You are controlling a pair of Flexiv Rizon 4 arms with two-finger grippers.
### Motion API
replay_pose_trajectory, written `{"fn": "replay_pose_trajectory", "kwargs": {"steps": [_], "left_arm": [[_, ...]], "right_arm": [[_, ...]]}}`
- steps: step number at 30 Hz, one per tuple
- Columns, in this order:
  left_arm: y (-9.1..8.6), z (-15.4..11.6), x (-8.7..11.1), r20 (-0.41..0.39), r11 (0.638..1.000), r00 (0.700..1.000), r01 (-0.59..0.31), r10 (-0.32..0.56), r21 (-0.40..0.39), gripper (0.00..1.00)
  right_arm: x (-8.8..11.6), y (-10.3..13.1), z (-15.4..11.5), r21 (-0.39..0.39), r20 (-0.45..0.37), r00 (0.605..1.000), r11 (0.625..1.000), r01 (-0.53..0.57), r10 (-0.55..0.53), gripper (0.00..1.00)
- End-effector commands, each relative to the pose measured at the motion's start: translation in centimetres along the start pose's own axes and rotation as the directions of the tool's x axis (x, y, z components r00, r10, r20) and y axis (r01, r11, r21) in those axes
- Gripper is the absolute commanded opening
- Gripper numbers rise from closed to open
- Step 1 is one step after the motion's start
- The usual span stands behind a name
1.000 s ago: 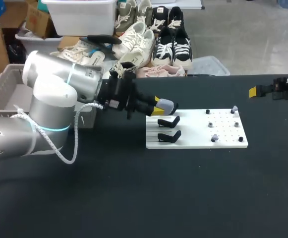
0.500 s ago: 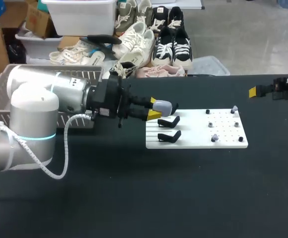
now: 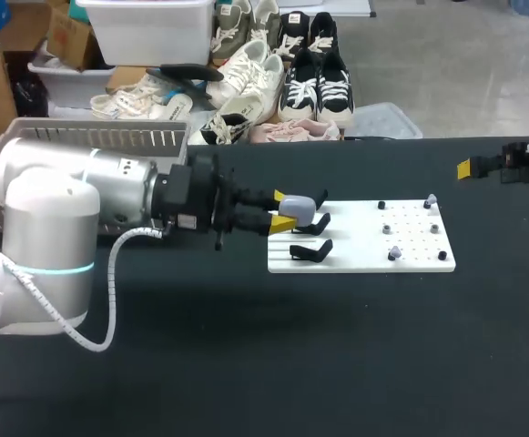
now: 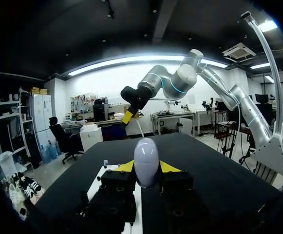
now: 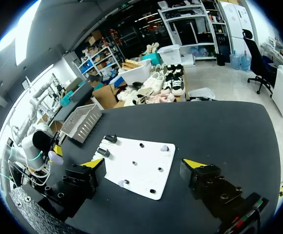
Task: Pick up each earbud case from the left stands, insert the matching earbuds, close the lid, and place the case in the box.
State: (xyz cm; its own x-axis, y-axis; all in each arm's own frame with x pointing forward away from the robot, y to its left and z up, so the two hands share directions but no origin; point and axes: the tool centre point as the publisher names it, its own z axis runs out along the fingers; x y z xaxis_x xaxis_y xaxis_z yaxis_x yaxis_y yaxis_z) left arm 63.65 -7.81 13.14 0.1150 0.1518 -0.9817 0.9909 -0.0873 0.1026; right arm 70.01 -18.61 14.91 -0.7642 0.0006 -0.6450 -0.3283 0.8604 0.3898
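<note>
Left gripper (image 3: 280, 210) has eased back a touch, fingers clamped on the lavender case (image 3: 299, 207), now just above the rear stand (image 3: 315, 222). Pick looks done; earbuds (image 3: 394, 252) next. Right gripper (image 5: 145, 165) wide open, empty, well clear.

Silver-grey and rounded along the left arm (image 3: 64, 200), ringed with a cyan band (image 3: 55, 269), trailed by a looped white cable (image 3: 109, 309), tipped yellow on the black left end effector (image 3: 287, 209).
</note>
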Motion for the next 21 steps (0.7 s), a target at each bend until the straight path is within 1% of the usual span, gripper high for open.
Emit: {"fn": "replay_pose_trajectory", "kwargs": {"steps": [1,18,21], "left_arm": [[-0.3,0.1,0.0,0.001,0.999,1.000,-0.002,0.002,-0.039,0.00],[-0.3,0.1,0.0,0.001,0.999,1.000,-0.002,0.002,-0.039,0.00],[-0.5,1.3,0.0,0.041,0.999,0.999,0.006,-0.004,-0.044,0.00]], "right_arm": [[-0.1,-0.1,0.0,-0.001,-0.002,1.000,1.000,0.000,0.000,1.00],[-0.1,-0.1,0.0,-0.001,-0.002,1.000,1.000,0.000,0.000,1.00],[-0.1,-0.1,0.0,-0.001,-0.002,1.000,1.000,0.000,0.000,1.00]]}}
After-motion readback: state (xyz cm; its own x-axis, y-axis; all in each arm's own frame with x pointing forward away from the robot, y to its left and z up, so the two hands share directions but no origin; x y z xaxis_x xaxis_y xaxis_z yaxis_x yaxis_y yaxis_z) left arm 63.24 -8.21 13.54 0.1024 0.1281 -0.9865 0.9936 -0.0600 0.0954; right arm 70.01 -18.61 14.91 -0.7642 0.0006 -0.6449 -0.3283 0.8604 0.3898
